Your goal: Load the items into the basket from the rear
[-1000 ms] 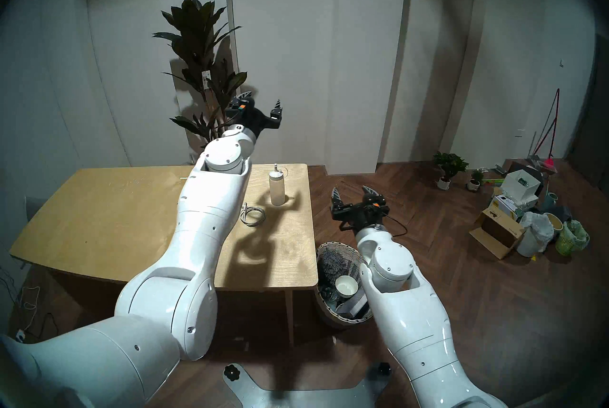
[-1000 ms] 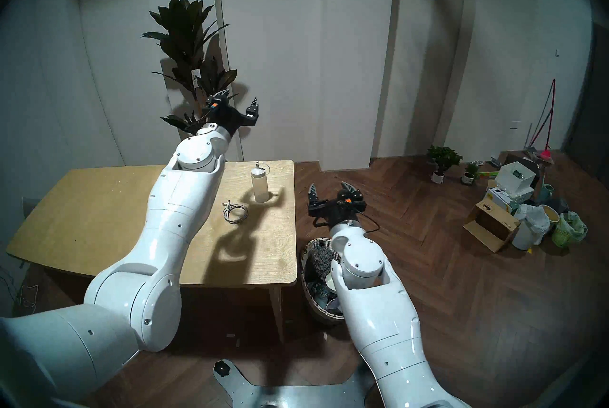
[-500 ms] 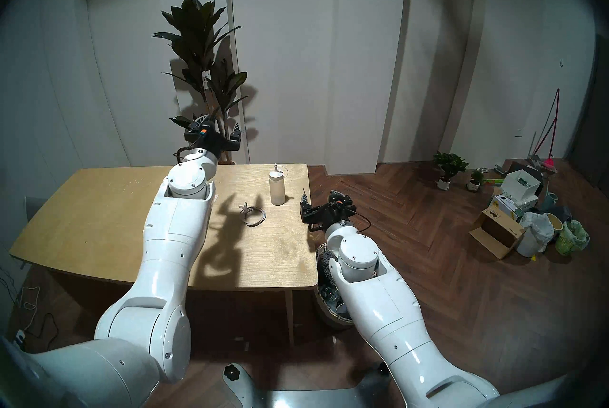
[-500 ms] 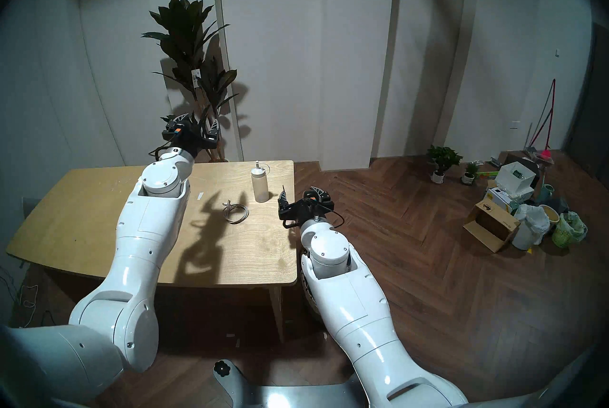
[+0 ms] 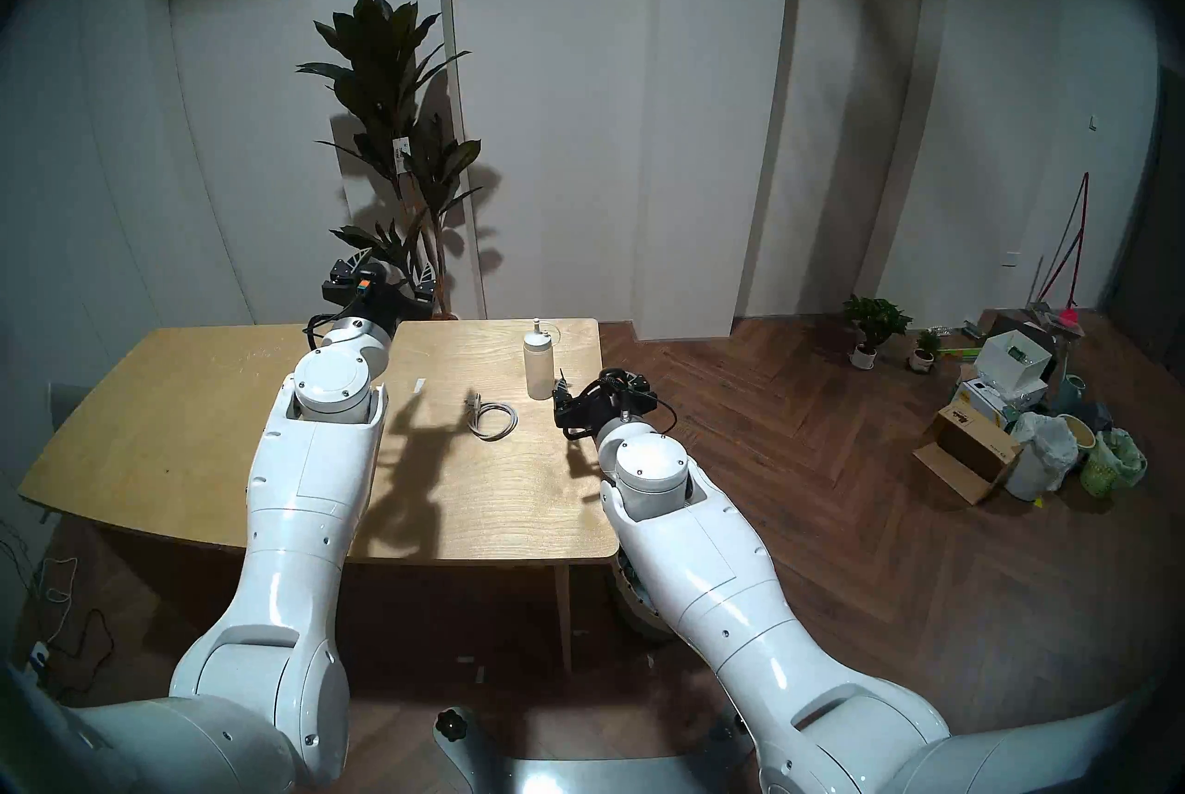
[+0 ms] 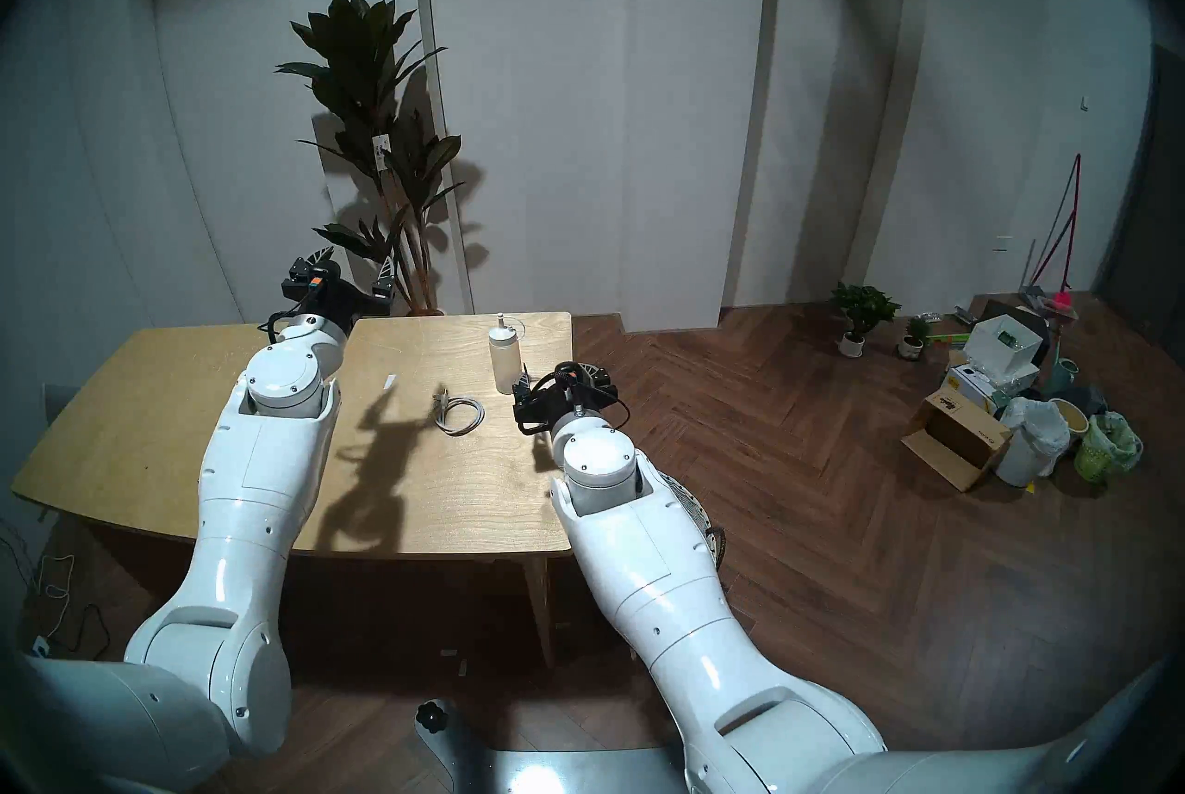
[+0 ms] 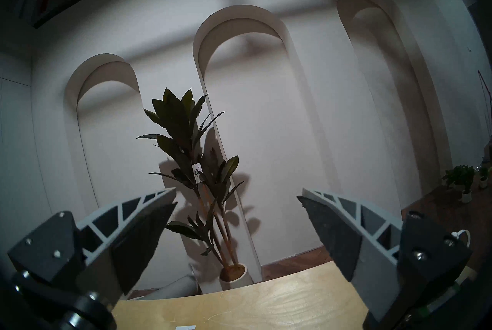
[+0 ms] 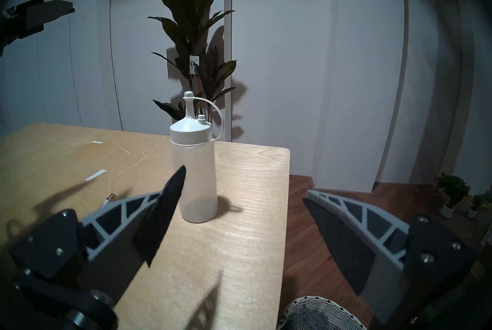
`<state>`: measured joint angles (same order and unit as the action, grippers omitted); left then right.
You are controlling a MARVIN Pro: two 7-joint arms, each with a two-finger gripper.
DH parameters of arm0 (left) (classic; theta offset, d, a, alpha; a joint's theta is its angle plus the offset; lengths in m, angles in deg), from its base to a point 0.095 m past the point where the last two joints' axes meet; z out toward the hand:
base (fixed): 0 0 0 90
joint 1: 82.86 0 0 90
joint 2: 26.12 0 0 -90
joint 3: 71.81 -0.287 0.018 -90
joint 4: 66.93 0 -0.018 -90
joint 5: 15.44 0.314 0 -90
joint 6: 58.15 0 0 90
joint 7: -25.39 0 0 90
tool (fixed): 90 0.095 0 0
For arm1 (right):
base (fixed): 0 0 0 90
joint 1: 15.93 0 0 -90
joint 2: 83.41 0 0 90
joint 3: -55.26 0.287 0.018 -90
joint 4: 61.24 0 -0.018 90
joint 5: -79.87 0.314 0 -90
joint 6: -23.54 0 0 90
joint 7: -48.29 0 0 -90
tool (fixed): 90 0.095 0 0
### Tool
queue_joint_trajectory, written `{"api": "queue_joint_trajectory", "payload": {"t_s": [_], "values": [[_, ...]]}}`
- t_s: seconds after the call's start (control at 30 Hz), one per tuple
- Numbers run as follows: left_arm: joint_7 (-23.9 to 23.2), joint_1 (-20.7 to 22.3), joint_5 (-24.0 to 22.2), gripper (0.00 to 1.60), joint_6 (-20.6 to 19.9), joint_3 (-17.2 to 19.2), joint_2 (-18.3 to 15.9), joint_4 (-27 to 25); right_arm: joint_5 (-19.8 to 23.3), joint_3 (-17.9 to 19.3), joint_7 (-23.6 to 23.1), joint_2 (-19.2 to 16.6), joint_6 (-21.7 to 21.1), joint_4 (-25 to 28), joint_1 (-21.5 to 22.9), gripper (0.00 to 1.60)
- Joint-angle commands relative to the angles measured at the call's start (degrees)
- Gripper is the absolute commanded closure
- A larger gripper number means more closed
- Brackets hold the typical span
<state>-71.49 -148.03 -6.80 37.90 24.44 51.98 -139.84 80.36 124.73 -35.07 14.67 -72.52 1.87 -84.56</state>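
The translucent white squeeze bottle (image 5: 538, 363) stands upright near the wooden table's (image 5: 192, 421) rear right corner. The coiled white cable (image 5: 492, 418) lies in front of it, to the left. My right gripper (image 5: 596, 379) is open and empty at the table's right edge, just right of the bottle. In the right wrist view the bottle (image 8: 194, 175) stands apart from my open right gripper (image 8: 244, 183), close behind one finger. My left gripper (image 5: 388, 276) is open and empty above the table's rear edge. The wicker basket (image 6: 696, 507) sits on the floor, mostly hidden under my right arm. The water bottle is out of view.
A tall potted plant (image 5: 397, 132) stands behind the table. Boxes, bags and a lime-green mesh basket (image 5: 1106, 469) clutter the floor at the far right. Small potted plants (image 5: 875, 321) stand by the wall. A white paper strip (image 5: 418, 384) lies on the table.
Both arms swung left. My left gripper dropped from high beside the plant to the table's rear edge. My right gripper moved from over the floor to beside the squeeze bottle, covering the basket.
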Motion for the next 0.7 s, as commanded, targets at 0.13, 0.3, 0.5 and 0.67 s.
{"api": "queue_joint_trajectory", "payload": {"t_s": [0.13,0.3,0.5,0.67], "values": [[0.0,-4.5,0.5,0.0,-1.1,0.5,-0.3,-8.3,-0.3,-2.5,2.0,5.4,-0.8,-6.5,6.7,0.0],[0.0,-7.1,0.8,0.0,-2.2,0.8,-0.3,-12.0,-0.5,-4.7,3.8,7.5,-2.0,-10.2,9.2,0.0],[-0.1,-9.5,1.1,0.0,-3.9,1.1,-0.3,-15.3,0.2,-5.7,6.6,9.7,-3.9,-14.4,11.6,0.0],[-0.1,-11.8,1.3,0.0,-5.7,1.5,-0.3,-19.3,1.2,-4.7,9.6,11.8,-6.5,-17.7,13.4,0.0]]}}
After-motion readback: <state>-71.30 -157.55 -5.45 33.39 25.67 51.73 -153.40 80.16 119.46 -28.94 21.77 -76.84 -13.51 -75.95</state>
